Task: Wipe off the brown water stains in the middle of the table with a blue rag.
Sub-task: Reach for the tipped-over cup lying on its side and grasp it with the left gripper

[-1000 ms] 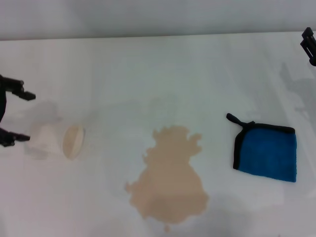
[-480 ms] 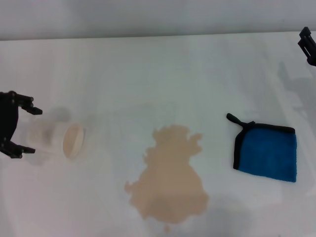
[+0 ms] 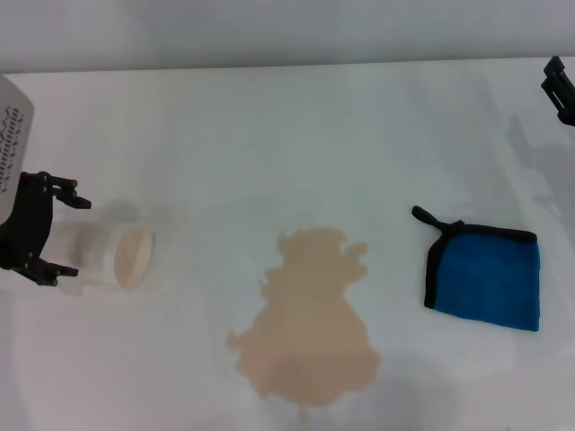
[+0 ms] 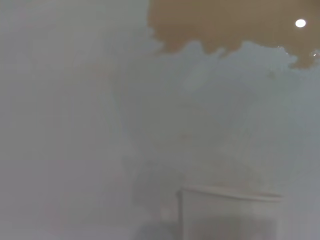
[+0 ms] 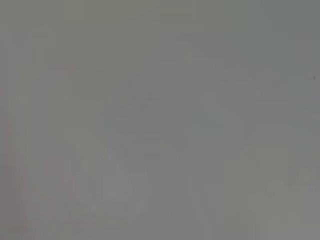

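Note:
The brown water stains (image 3: 310,314) spread as a lobed tan puddle in the middle of the white table (image 3: 269,135). They also show in the left wrist view (image 4: 225,22). The blue rag (image 3: 490,280) lies flat to the right of the stains, its black loop pointing toward them. My left gripper (image 3: 63,232) is open at the left edge, its fingers on either side of the closed end of a cream paper cup (image 3: 112,256) lying on its side. My right gripper (image 3: 561,88) is at the far right edge, well behind the rag.
The cup's mouth (image 3: 135,258) faces the stains; its rim shows in the left wrist view (image 4: 230,192). The table's back edge (image 3: 287,65) meets a grey wall. The right wrist view shows only a plain grey surface.
My left gripper has moved right, in from the table's left edge, and now straddles the cup's closed end. The right gripper, rag and stains have not moved.

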`<move>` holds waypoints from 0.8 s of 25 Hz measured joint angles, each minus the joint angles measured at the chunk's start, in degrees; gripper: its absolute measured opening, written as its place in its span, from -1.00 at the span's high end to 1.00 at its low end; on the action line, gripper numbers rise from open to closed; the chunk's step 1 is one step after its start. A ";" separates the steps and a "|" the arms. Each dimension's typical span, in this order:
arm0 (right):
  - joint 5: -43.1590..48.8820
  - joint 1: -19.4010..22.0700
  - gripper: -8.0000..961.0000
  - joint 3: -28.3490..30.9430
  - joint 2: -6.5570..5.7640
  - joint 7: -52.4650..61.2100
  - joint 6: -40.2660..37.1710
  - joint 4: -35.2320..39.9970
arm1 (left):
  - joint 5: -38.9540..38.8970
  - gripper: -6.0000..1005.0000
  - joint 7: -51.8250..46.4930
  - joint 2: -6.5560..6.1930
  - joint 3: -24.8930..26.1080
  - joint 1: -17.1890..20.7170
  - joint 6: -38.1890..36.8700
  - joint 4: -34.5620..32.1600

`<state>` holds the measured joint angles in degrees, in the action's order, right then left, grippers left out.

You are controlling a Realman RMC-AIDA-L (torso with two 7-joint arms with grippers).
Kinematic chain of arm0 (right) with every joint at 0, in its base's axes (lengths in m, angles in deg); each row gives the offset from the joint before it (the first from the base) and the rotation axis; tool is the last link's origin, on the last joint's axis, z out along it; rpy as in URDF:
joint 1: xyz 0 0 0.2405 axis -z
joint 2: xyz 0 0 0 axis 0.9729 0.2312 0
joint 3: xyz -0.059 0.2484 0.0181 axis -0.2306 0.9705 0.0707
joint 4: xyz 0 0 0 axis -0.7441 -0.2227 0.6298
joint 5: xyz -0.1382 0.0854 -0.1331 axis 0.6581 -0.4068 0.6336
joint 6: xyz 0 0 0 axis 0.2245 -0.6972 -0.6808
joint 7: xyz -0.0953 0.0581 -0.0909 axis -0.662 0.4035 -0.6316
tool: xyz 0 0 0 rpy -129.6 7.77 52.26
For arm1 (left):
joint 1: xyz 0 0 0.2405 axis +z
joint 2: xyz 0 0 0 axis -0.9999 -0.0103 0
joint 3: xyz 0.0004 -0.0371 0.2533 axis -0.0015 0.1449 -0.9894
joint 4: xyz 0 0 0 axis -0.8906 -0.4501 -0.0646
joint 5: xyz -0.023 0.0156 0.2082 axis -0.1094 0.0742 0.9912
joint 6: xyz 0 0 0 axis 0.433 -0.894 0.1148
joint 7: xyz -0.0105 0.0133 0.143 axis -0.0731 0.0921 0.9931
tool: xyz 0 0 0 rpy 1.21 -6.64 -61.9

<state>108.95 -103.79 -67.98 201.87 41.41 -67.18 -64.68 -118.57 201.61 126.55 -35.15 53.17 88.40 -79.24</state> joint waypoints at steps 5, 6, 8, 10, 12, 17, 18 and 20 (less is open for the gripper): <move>0.00 0.00 -0.73 0.00 0.00 0.00 0.09 -0.16 | -0.08 -0.75 0.79 0.17 0.00 -0.21 -2.60 2.55; 0.00 -0.01 -0.73 0.00 0.00 0.00 0.09 -0.18 | -0.16 -0.75 1.10 0.25 0.01 -0.29 -3.54 3.40; 0.00 -0.01 -0.73 0.00 0.03 0.00 0.09 -0.20 | -0.62 -0.75 1.88 0.34 0.00 -0.36 -5.25 4.87; 0.00 -0.01 -0.73 0.00 0.06 0.00 0.09 -0.22 | -1.60 -0.75 2.83 0.35 0.01 -0.37 -6.56 6.07; 0.00 -0.01 -0.73 0.00 0.07 0.00 0.10 -0.25 | -2.65 -0.75 3.68 0.35 0.01 -0.32 -7.39 7.14; 0.06 -0.16 -0.73 0.00 0.09 0.00 0.53 -0.31 | -3.41 -0.73 4.38 0.35 0.01 -0.38 -8.86 9.64; 0.09 -0.20 -0.73 0.00 0.09 0.00 0.59 -0.31 | -3.41 -0.73 4.38 0.35 0.01 -0.40 -9.23 10.05; 0.10 -0.24 -0.73 0.00 0.09 0.00 0.63 -0.31 | -3.42 -0.72 4.39 0.35 0.01 -0.45 -9.85 10.81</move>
<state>109.05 -104.03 -67.98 201.96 41.41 -66.55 -64.99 -121.99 206.00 126.90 -35.15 52.72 78.55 -68.43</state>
